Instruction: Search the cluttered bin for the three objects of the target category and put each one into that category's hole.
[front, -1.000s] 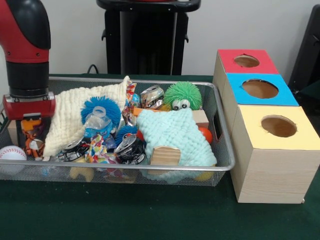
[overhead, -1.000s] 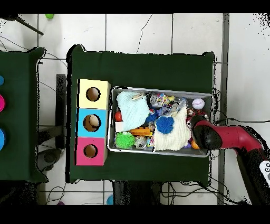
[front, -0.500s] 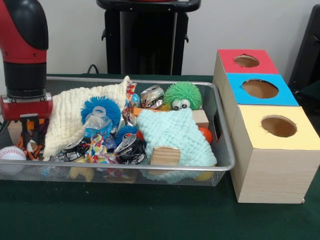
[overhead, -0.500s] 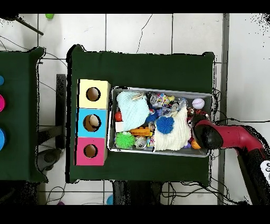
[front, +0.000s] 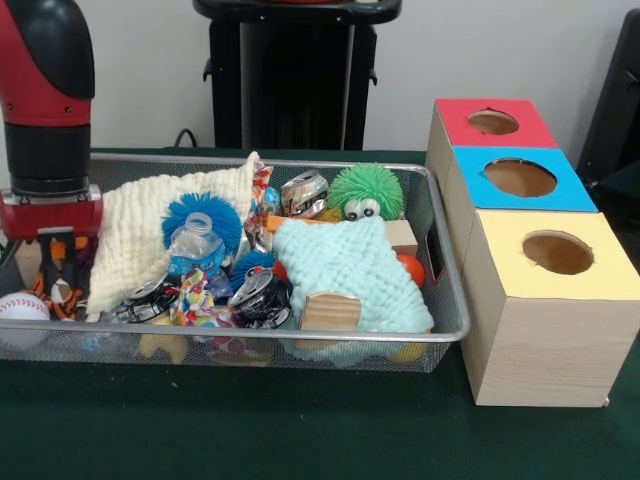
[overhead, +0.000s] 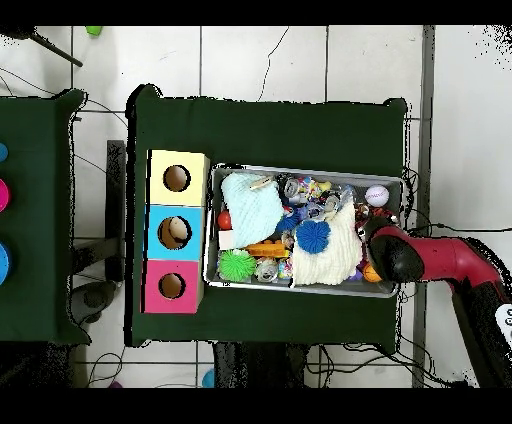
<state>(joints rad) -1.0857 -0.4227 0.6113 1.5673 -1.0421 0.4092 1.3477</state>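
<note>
1. The wire bin (front: 440, 330) sat just beside the three-hole box (front: 535, 250), packed with clutter.
2. At the bin's end farthest from that box, the gripper (front: 55, 265) reached down among orange toys (front: 62, 290); whether it was clenched or released could not be told.
3. A baseball (front: 22, 308) lay just beside it.
4. A cream cloth (front: 150, 225) and mint cloth (front: 345, 265) covered much of the bin.

The red and black arm (front: 45, 100) hangs straight down at the left of the front view, its black wrist ending in a red collar. Below it the tool (front: 58, 268) points downward, low and partly hidden. From overhead the arm (overhead: 440, 262) reaches in from the right, tool end leftward.
</note>
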